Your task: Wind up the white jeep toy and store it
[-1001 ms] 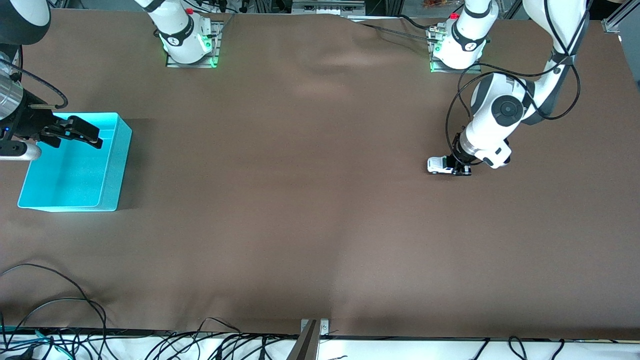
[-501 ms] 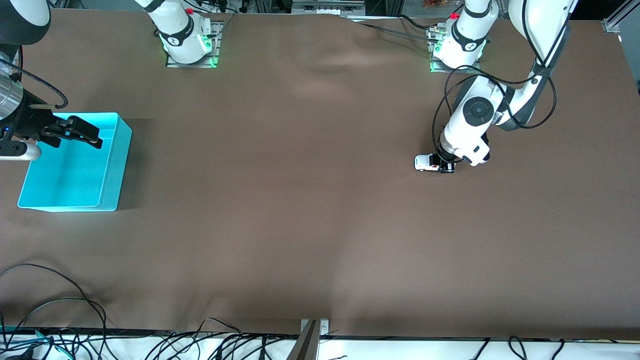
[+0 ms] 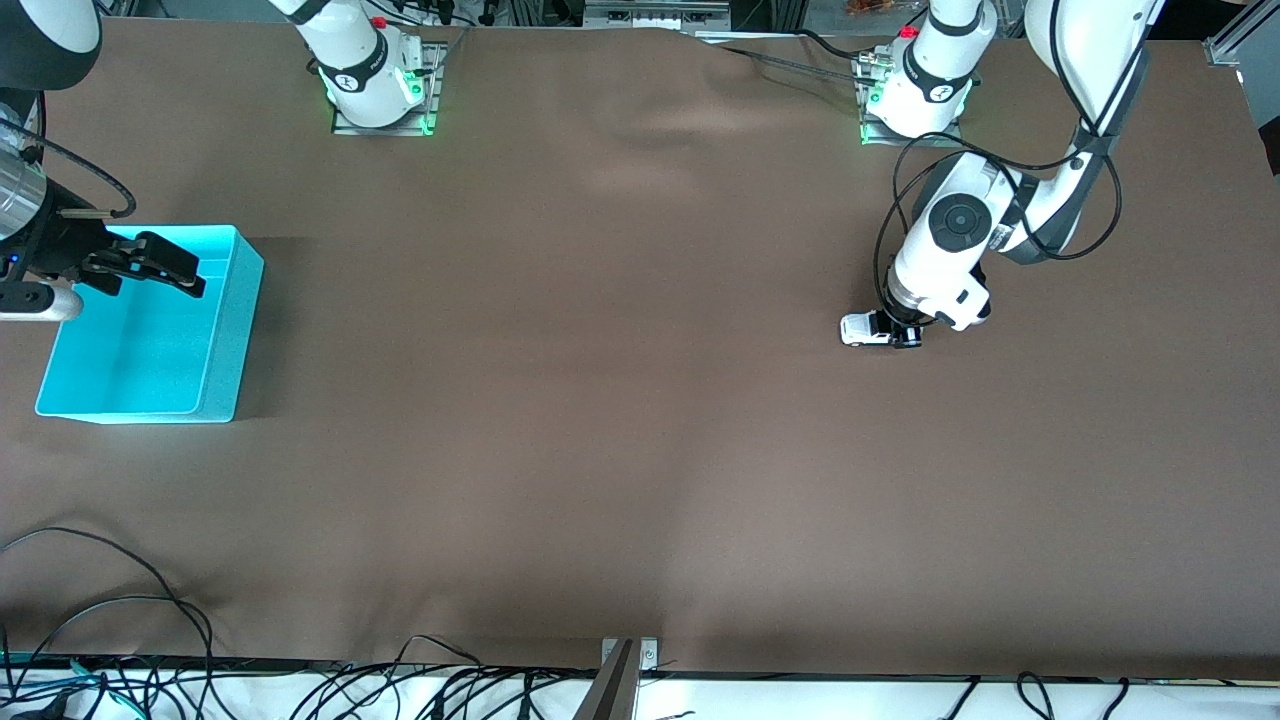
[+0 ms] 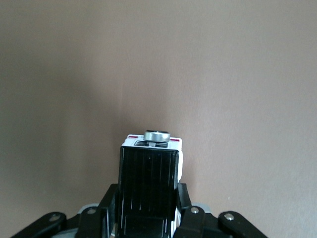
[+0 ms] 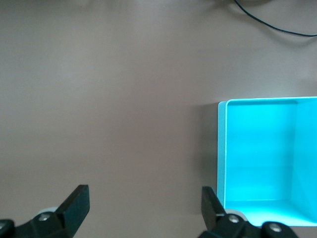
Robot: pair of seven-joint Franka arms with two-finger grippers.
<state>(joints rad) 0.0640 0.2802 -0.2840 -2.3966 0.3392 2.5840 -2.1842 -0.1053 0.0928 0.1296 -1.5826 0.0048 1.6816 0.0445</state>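
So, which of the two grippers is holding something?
The left gripper, shut on the white jeep toy; the right gripper hangs open over the cyan bin.

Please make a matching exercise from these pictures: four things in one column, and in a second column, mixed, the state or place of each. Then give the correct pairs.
Things:
1. white jeep toy
2. cyan bin
3. left gripper
4. right gripper

States or places:
A. open, over the bin
B. shut on the toy, down at the table
C. on the table at the right arm's end, nothing seen in it
D. on the table at the left arm's end, held between fingers

Pairs: 1-D, 2-C, 3-B, 4-A
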